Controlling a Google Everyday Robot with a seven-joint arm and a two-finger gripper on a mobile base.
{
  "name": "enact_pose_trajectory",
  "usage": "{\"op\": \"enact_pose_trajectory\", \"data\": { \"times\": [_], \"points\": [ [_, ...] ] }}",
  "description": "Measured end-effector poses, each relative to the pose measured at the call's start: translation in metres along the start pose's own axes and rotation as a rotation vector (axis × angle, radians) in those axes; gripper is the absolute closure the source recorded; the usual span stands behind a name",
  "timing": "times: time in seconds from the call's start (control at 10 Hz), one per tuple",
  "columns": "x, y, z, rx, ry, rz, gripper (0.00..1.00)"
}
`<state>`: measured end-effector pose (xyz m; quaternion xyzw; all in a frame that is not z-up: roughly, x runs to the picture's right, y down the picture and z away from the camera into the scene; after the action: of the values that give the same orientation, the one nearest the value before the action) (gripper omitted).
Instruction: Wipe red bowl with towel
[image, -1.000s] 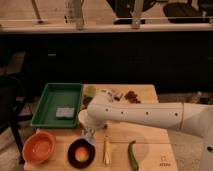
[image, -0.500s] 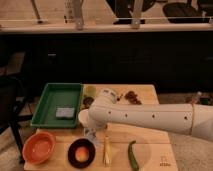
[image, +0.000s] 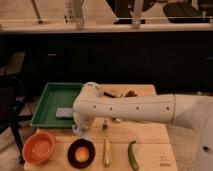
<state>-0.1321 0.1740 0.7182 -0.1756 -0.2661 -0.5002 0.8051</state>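
I see my gripper (image: 79, 126) low over the wooden table's (image: 150, 142) front left, pinching the pale towel (image: 80, 133). The red bowl (image: 39, 148) sits nearby to the left, beside a dark bowl (image: 81, 153).

The arm (image: 131, 107) has swung slightly left, carrying the gripper (image: 80, 125) and its towel (image: 81, 133) nearer the red bowl (image: 39, 148).

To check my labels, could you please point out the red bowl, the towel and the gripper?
red bowl (image: 39, 148): camera view, pale inside.
towel (image: 81, 133): camera view, cloth's middle.
gripper (image: 78, 125): camera view, tip below arm's bend.
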Motion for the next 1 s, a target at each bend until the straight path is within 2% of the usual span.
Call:
{"op": "enact_pose_trajectory", "data": {
  "times": [0.2,0.5,0.7,0.8,1.0],
  "points": [
    [-0.008,-0.035,0.008,-0.002,-0.025,-0.083,1.00],
    [-0.017,-0.068,0.015,-0.002,-0.057,-0.176,1.00],
    [-0.033,-0.092,0.030,0.001,-0.107,-0.242,1.00],
    [-0.041,-0.101,0.041,0.000,-0.143,-0.271,1.00],
    [-0.043,-0.103,0.043,0.001,-0.152,-0.276,1.00]
  ]
}}
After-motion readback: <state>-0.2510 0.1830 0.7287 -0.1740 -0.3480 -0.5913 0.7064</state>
